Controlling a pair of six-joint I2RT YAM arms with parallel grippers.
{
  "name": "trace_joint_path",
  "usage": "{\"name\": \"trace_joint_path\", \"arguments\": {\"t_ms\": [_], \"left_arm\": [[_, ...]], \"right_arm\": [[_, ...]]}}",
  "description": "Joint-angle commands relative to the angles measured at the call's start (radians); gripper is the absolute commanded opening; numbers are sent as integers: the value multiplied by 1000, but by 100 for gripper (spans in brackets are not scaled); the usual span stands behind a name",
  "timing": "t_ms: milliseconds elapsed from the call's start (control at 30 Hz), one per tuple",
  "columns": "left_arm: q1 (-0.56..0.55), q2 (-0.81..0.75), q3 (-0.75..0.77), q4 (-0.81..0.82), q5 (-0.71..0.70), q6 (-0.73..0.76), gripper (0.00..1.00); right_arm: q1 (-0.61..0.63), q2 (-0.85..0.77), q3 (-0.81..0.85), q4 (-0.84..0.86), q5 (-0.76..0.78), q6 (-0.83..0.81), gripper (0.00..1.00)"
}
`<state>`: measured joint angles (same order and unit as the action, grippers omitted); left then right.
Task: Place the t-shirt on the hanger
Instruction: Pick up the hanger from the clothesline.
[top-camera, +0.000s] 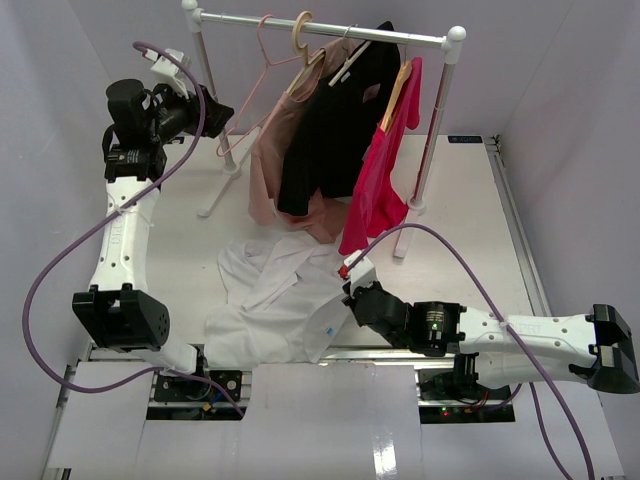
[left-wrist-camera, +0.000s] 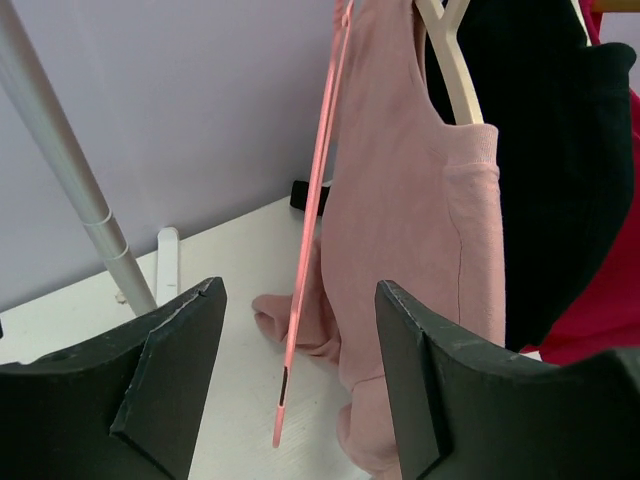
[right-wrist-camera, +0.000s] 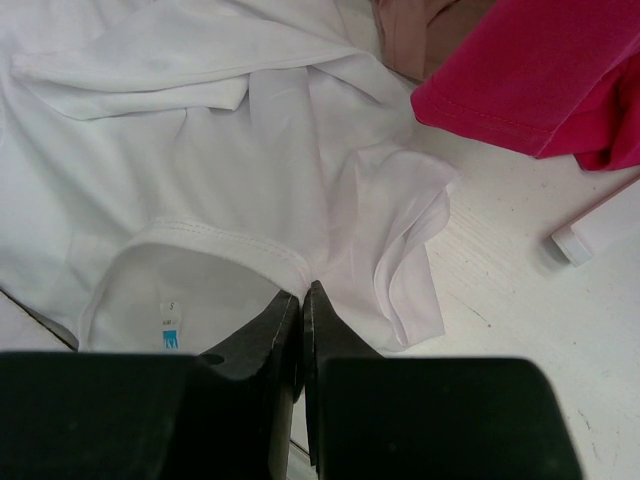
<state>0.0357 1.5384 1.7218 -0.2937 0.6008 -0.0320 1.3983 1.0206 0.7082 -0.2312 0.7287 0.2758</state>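
Observation:
The white t-shirt (top-camera: 275, 295) lies crumpled on the table in front of the rack. My right gripper (top-camera: 352, 296) is shut on its collar edge; in the right wrist view (right-wrist-camera: 302, 290) the jaws pinch the neckline hem of the t-shirt (right-wrist-camera: 200, 160), with the size tag just left. The thin pink hanger (top-camera: 262, 75) hangs from the rail at the left end. My left gripper (top-camera: 210, 112) is open beside it; in the left wrist view (left-wrist-camera: 300, 340) the hanger's lower bar (left-wrist-camera: 310, 230) hangs between the two fingers, not touching them.
A garment rack (top-camera: 330, 25) stands at the back with a dusty-pink garment (top-camera: 275, 150), a black shirt (top-camera: 335, 125) and a red shirt (top-camera: 385, 170) on wooden hangers. Its feet (top-camera: 225, 185) rest on the table. Walls stand close on the left and right.

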Motion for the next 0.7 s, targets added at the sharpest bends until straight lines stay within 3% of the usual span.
{"name": "trace_joint_path", "arguments": {"t_ms": [0,300,667], "left_arm": [[-2,12,0,20,74,18,70],[-29,32,-8,56,128,60,69],[-112,123,58,-22,-36,157,67]], "right_arm": [[1,-7,-3,41,-1,-15,8],[1,3,-4,43,-19,-23,8],[1,-4,-4,42,-38,-23,8]]}}
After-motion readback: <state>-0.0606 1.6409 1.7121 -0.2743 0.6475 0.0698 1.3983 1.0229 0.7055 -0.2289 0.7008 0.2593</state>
